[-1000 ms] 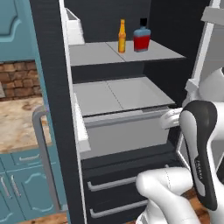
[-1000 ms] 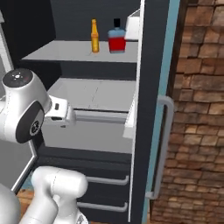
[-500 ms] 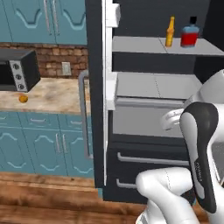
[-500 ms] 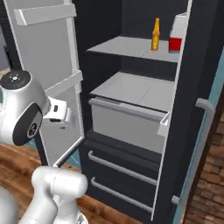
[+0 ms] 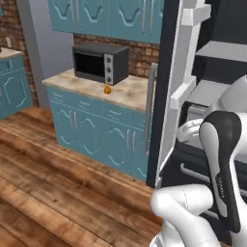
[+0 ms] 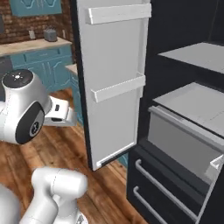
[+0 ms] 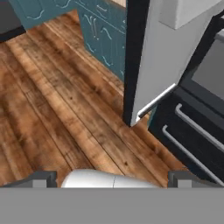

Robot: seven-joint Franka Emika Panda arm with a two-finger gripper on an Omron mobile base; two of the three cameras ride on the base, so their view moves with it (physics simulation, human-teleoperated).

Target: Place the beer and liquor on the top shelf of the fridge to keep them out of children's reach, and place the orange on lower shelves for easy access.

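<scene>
Gripper (image 7: 112,178) tips stand wide apart at the bottom of your hand view and carry nothing; they look down at the wooden floor (image 7: 52,109) in front of the fridge (image 7: 197,127). Your base has swung left since a second ago. Back then both base views looked straight at the top shelf with the beer and the liquor standing on it side by side; now those bottles have slid out of frame and the open fridge door (image 6: 116,78) crosses the right base view, with the grey drawer (image 6: 183,140) beyond it. That is the camera turning, not the bottles moving, so you can judge the two bottles as done.

What comes into view instead is the orange (image 5: 107,89). It sits on the tabletop (image 5: 91,87) near the front edge, just in front of the right corner of the black oven (image 5: 100,62) and well clear of the fridge door handle (image 5: 150,108). It is the one thing left to move. You likely need to bring the base closer to that tabletop before reaching, then carry the orange back to a lower shelf.
</scene>
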